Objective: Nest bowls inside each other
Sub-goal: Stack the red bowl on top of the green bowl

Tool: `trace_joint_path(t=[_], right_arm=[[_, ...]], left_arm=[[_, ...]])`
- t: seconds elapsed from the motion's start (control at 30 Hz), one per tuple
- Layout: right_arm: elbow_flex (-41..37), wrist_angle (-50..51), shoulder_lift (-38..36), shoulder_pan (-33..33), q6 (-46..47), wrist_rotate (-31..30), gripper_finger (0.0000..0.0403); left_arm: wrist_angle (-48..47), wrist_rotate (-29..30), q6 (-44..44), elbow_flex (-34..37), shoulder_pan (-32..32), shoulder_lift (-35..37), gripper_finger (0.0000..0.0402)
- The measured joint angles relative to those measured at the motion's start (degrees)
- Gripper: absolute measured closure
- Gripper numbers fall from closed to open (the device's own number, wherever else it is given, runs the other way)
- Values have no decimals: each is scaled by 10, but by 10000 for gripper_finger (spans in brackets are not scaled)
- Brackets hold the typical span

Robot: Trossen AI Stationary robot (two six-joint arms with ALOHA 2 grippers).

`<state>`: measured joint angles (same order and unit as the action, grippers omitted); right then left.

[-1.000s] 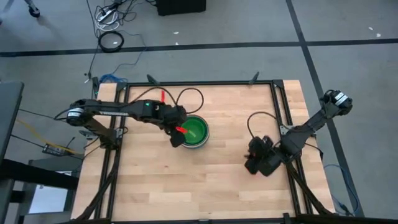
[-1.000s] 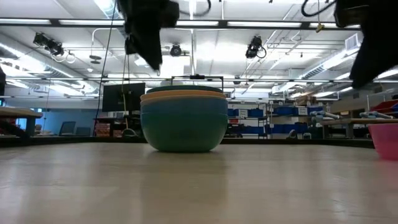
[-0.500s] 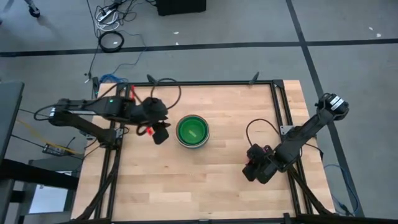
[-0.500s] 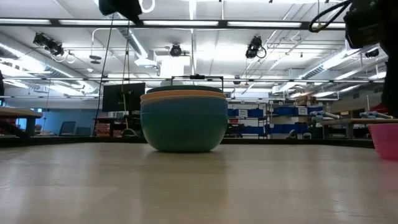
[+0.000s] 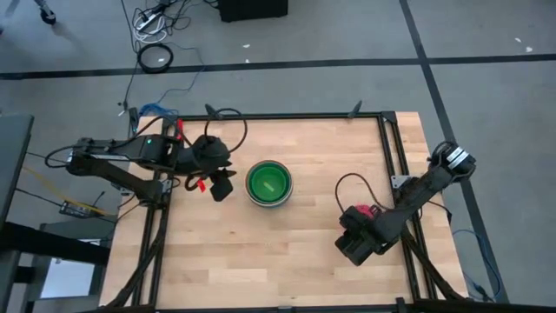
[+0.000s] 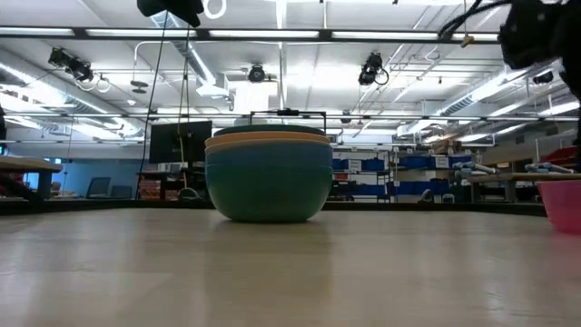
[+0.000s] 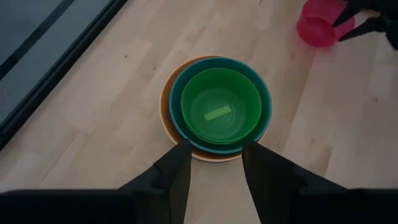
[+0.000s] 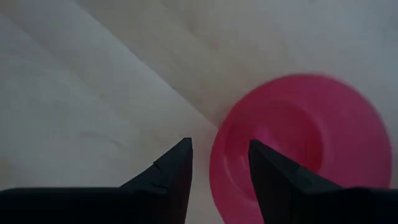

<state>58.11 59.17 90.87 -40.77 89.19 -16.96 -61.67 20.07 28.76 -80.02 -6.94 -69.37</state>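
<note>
Bowls (image 5: 268, 183) stacked; left tool (image 5: 221, 189) has withdrawn.

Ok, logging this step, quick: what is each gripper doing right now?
Left gripper: open, empty, beside the bowl stack.
Right gripper: open, empty, over the pink bowl.

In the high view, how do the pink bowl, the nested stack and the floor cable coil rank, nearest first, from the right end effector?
From the right end effector:
1. pink bowl, just beside it.
2. nested stack, table centre.
3. cable coil, floor, beyond the table.
</note>
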Motion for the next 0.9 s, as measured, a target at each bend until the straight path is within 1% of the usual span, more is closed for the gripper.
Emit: trace_joint_path(t=[0.17, 0.27, 0.37, 0.47, 0.5, 0.53, 0.67, 0.8, 0.9], right_arm=[[0, 2, 39, 0, 10, 7, 260], [0, 8, 56, 3, 9, 7, 274], [0, 12, 66, 5, -1, 7, 311], [0, 12, 66, 5, -10, 5, 372], [0, 13, 65, 5, -13, 4, 387], [0, 14, 63, 5, -15, 3, 394], [0, 42, 60, 7, -14, -2, 399], [0, 76, 28, 32, -31, -64, 401], [0, 67, -14, 80, -92, -120, 402]], left_arm=[[0, 0, 0, 0, 0, 0, 249], [0, 0, 0, 0, 0, 0, 249], [-1, 1, -1, 0, 0, 0, 249], [-13, 4, -2, 0, 0, 0, 249], [-24, 8, -1, 0, 0, 0, 249], [-37, 13, 0, 0, 0, 0, 249], [-88, 32, 12, 0, 0, 1, 249], [-108, 34, 17, 1, -5, 10, 249], [-125, 43, 23, 1, -11, 19, 249]])
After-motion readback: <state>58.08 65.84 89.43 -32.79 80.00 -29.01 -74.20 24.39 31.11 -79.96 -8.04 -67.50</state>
